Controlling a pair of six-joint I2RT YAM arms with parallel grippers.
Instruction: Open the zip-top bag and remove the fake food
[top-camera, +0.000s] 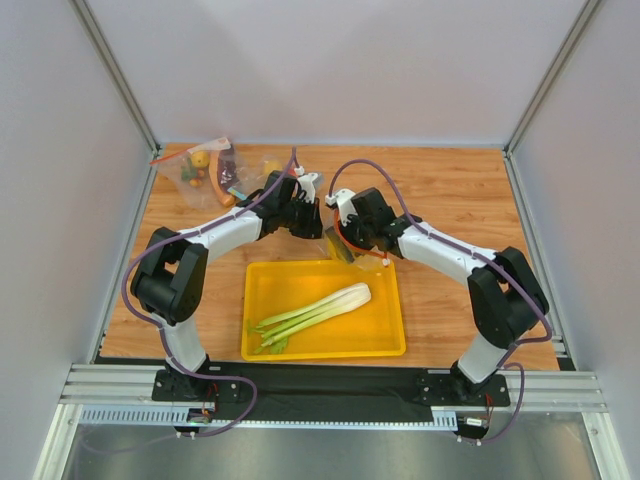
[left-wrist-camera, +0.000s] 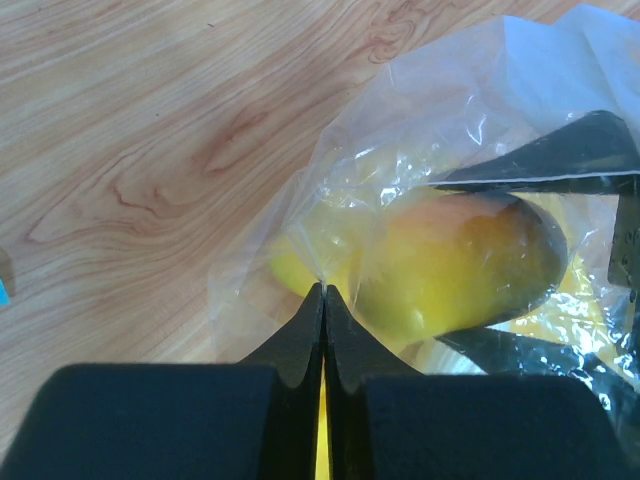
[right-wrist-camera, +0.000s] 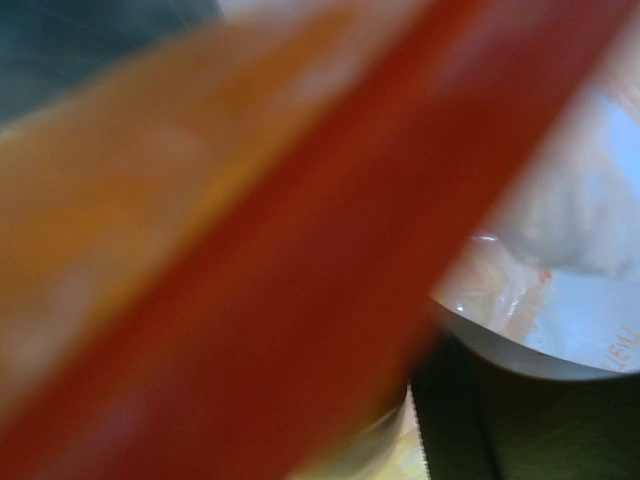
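The zip-top bag (top-camera: 350, 250) hangs between my two grippers above the far edge of the yellow tray. My left gripper (top-camera: 305, 215) is shut on a fold of its clear plastic (left-wrist-camera: 323, 288). An orange oval fruit (left-wrist-camera: 450, 265) and a yellow fruit (left-wrist-camera: 295, 270) show inside the bag. My right gripper (top-camera: 348, 238) is in the bag, and its dark fingers (left-wrist-camera: 560, 158) are still open and closing. In the right wrist view the blurred red-orange zip strip (right-wrist-camera: 330, 250) crosses the lens and hides the jaws. The celery-like stalk (top-camera: 315, 310) lies in the tray.
The yellow tray (top-camera: 250, 300) sits at the near middle of the wooden table. Other clear bags (top-camera: 205, 170) with an eggplant and small vegetables lie at the back left. Grey walls enclose the table on three sides.
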